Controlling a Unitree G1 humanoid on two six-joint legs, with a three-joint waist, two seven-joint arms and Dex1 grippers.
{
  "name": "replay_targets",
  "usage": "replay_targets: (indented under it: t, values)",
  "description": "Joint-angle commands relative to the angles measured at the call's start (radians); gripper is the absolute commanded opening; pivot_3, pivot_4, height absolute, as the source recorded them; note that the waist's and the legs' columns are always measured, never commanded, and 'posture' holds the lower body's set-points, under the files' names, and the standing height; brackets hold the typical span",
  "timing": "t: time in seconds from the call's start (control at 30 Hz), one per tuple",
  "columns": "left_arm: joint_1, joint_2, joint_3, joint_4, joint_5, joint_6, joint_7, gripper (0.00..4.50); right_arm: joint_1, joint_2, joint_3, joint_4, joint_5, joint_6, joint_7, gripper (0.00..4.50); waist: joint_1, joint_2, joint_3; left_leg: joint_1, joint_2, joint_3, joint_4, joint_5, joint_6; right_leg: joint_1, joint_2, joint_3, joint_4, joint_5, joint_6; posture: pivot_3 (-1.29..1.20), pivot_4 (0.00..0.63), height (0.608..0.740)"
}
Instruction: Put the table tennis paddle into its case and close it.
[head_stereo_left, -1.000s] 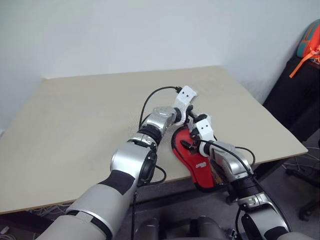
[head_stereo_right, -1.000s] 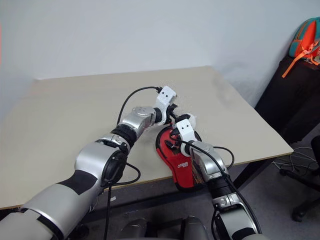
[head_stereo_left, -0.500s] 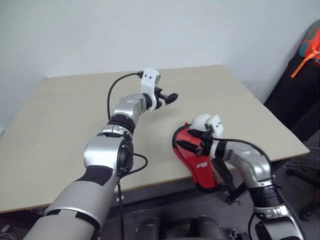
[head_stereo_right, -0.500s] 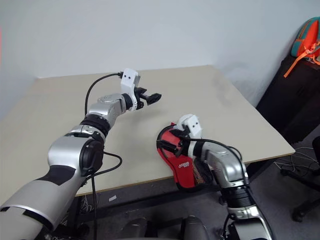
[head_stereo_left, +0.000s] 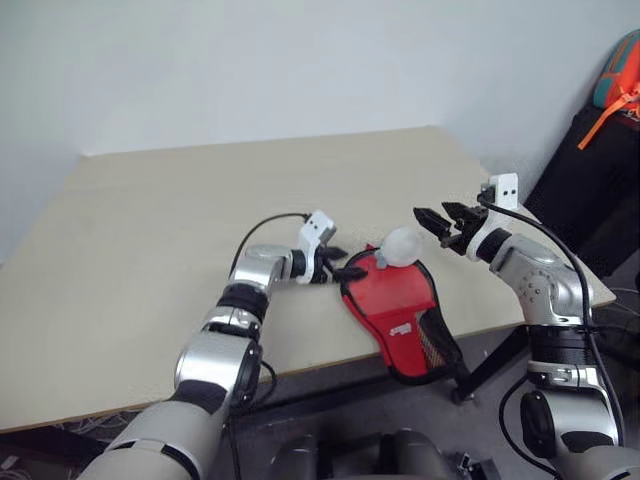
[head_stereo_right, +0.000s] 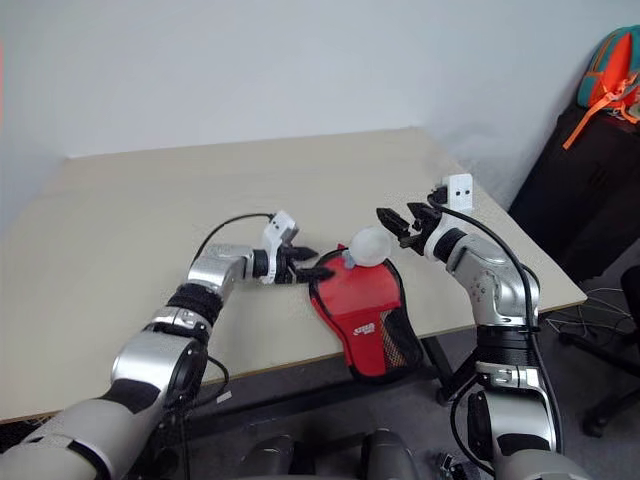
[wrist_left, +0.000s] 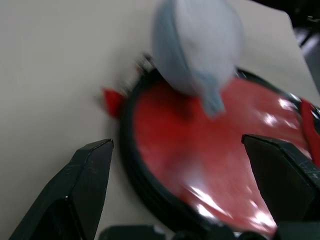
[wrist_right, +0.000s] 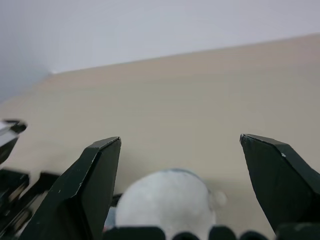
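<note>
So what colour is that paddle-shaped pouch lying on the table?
The paddle-shaped fabric pouch is red with black edging, clearest in the right eye view.

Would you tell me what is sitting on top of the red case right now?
A whitish rounded object sits at the far end of the case; what it is I cannot tell. The case lies at the table's near edge, its narrow end overhanging. Its contents are hidden by the red fabric.

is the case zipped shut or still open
Cannot tell for sure. The case lies flat at the table edge with no gaping flap, but its zip is too small to make out.
</note>
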Motion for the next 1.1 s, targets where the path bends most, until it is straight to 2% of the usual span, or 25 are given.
replay_targets:
  t: [0.03, 0.27, 0.47, 0.8, 0.9, 1.0, 1.1]
  values:
    - [0.053, -0.031, -0.08, -0.178, 0.013, 0.025, 0.009, 4.45, -0.059, 0.005, 0.021, 0.032, -0.04, 0.014, -0.061, 4.15, 0.001, 0.001, 0.0, 0.0, 0.0, 0.0, 0.0, 0.0, 0.001, 0.001, 0.0, 0.0, 0.0, 0.0, 0.0, 0.0, 0.0, 0.74]
    - [0.15, -0.088, -0.195, -0.359, 0.028, 0.054, 0.026, 4.45, -0.089, 0.029, 0.049, 0.037, -0.041, 0.05, -0.071, 4.15, 0.015, 0.002, 0.0, 0.0, -0.001, -0.001, 0.002, -0.001, 0.001, 0.003, -0.001, 0.0, 0.0, 0.0, 0.0, 0.0, 0.0, 0.74]
    - [0.112, -0.076, -0.18, -0.423, 0.004, 0.061, 0.062, 4.45, -0.076, 0.042, 0.086, 0.056, -0.07, 0.059, -0.087, 4.15, 0.026, 0.002, 0.0, 0.0, -0.001, -0.001, 0.005, -0.004, 0.006, 0.003, -0.002, 0.0, 0.0, -0.001, 0.002, 0.0, 0.0, 0.74]
    - [-0.025, -0.018, -0.1, -0.229, -0.023, 0.0, 0.138, 4.45, -0.006, 0.038, 0.059, 0.003, -0.055, 0.061, -0.109, 4.15, 0.022, 0.003, 0.0, 0.0, 0.0, 0.0, 0.003, -0.004, 0.006, 0.002, 0.0, 0.0, 0.0, -0.002, 0.004, 0.0, 0.0, 0.74]
    - [-0.035, -0.011, -0.074, -0.255, -0.084, 0.03, 0.065, 4.45, -0.003, 0.04, 0.046, -0.006, -0.053, 0.053, -0.12, 4.15, 0.022, 0.003, 0.0, 0.0, 0.0, 0.0, 0.004, -0.002, 0.003, 0.002, 0.0, 0.0, 0.0, -0.002, 0.004, 0.0, 0.0, 0.74]
    - [0.007, 0.021, -0.11, -0.371, -0.131, 0.047, -0.079, 4.45, -0.017, 0.044, 0.013, -0.004, -0.039, 0.048, -0.141, 4.15, 0.023, 0.003, 0.0, 0.0, 0.0, 0.0, 0.004, -0.001, 0.002, 0.002, 0.0, 0.0, 0.0, -0.002, 0.004, 0.0, 0.0, 0.74]
    - [0.041, 0.032, -0.147, -0.443, -0.134, 0.051, -0.116, 4.45, -0.027, 0.036, 0.003, -0.001, -0.041, 0.05, -0.15, 4.15, 0.023, 0.003, 0.0, 0.0, 0.0, 0.0, 0.003, -0.001, 0.002, 0.002, -0.001, 0.0, 0.0, -0.002, 0.004, 0.0, 0.0, 0.74]
